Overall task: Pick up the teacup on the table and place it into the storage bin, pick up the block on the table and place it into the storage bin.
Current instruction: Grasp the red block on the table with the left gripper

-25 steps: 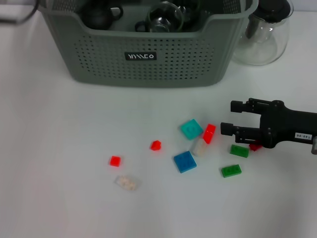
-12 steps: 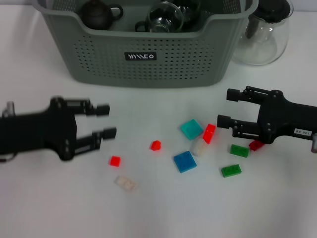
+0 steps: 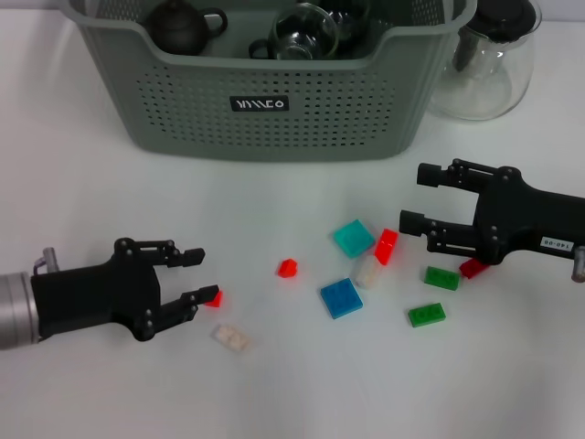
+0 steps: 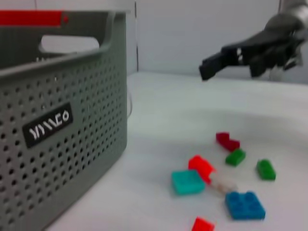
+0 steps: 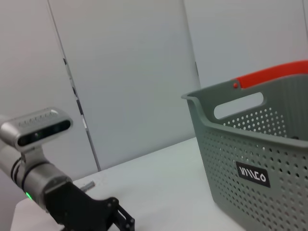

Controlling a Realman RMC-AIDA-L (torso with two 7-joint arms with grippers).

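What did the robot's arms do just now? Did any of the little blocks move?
The left gripper came into view, then dropped lower toward the small red block, open and holding nothing. The right gripper stayed open and edged toward the storage bin, near the red brick. No blocks moved, and the bin and glass pot stayed put.

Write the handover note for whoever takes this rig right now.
Left gripper: open, low over the table, one finger over the small red block, not closed on it.
Right gripper: open, empty, hovering by the red brick.
Storage bin: already holds a dark teapot and a glass teacup.
Left: about ten blocks remain on the table, among them the teal, blue and green ones.
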